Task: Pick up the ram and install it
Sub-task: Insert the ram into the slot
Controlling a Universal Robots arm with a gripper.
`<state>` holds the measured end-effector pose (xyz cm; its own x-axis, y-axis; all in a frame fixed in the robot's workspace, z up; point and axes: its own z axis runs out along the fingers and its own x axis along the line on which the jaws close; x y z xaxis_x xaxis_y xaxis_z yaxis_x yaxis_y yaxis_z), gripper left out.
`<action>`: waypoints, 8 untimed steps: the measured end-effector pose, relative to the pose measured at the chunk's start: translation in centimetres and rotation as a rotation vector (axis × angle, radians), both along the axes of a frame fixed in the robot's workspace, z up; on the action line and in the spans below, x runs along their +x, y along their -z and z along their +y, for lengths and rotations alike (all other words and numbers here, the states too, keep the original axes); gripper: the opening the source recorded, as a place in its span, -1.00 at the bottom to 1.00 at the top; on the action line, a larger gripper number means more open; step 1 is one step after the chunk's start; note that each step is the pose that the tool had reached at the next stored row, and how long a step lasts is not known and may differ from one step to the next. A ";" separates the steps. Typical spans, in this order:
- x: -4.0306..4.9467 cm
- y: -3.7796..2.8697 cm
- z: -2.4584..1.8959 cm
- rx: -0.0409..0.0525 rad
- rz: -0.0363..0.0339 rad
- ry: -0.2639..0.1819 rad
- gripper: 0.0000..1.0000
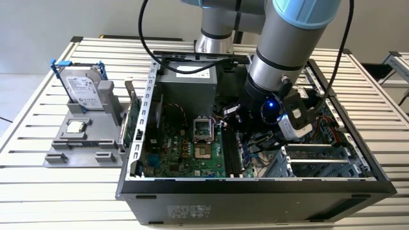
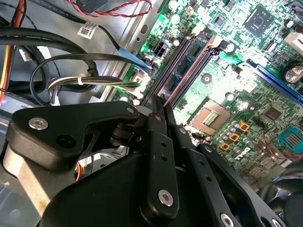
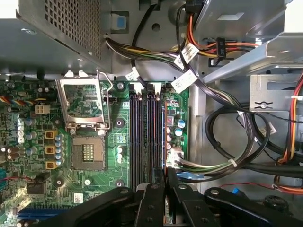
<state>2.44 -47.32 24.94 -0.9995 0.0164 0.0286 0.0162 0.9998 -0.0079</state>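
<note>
My gripper [image 1: 249,140] reaches down inside the open computer case [image 1: 255,184], over the black memory slots [image 1: 232,155] beside the empty processor socket [image 1: 203,139]. In both wrist views the two black fingers meet at a point, gripper [image 2: 158,101] [image 3: 165,171] shut. The ram [image 2: 188,75] is pinched between them, seen edge-on. It looks like a thin dark strip with an orange-gold line, running from the fingertips along the memory slots [image 3: 137,137]. I cannot tell whether its lower edge touches a slot.
A grey holder [image 1: 83,148] at the exterior view's left carries a silver hard drive [image 1: 83,88] in a blue bracket and a square processor chip [image 1: 76,127]. A green card [image 1: 134,122] stands between holder and case. Cable bundles [image 3: 236,142] and the power supply [image 1: 185,84] crowd the slots.
</note>
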 end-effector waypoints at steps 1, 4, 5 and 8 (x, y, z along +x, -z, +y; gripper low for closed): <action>-0.02 0.10 0.00 -0.0002 0.0000 0.000 -1.00; -0.08 0.37 0.01 -0.0011 0.0000 0.000 -1.00; -0.11 0.45 0.02 -0.0017 0.0000 0.000 -1.00; -0.19 0.66 0.04 -0.0039 0.0000 0.000 -1.00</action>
<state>2.25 -47.28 24.28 -0.9995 0.0165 0.0286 0.0162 0.9998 -0.0118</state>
